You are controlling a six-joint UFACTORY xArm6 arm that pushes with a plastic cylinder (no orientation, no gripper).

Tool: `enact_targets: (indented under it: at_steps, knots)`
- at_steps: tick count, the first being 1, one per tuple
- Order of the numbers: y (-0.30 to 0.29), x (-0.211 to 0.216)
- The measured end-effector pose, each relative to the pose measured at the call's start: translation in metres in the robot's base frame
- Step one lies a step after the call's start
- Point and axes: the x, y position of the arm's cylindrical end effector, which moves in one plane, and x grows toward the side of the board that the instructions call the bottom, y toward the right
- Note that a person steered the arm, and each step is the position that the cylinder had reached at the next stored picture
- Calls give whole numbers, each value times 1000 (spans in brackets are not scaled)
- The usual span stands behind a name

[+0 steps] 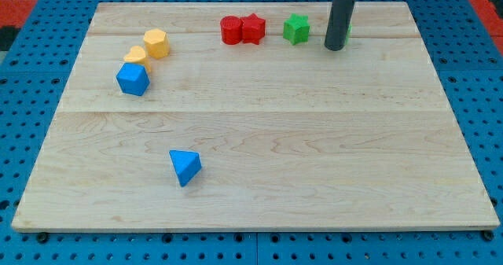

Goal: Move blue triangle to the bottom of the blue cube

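Nearest the view's bottom: small blue triangular block (185, 167), well below and a little right of the blue cube-like block (133, 79). Probably light, rigid and quick to spin on the smooth wooden board (259, 131); best pushed square on a flat face. No pincer on this rod. Tip (335, 48) far up-right of the cube, beside the green block (296, 28).

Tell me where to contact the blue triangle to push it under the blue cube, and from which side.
No grip, only a push. Set my tip against the blue triangle's lower-right flank and push toward the view's upper left, probably. The blue cube lies up-left of it; stop below the cube. The tip now sits near the green blocks.
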Motion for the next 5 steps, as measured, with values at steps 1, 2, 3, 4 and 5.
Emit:
enact_targets:
  at_steps: [1, 2, 3, 4, 5]
  knots:
    - [-15, 40]
    - [-21, 132]
    - [-84, 207]
    - [-157, 260]
    - [-226, 281]
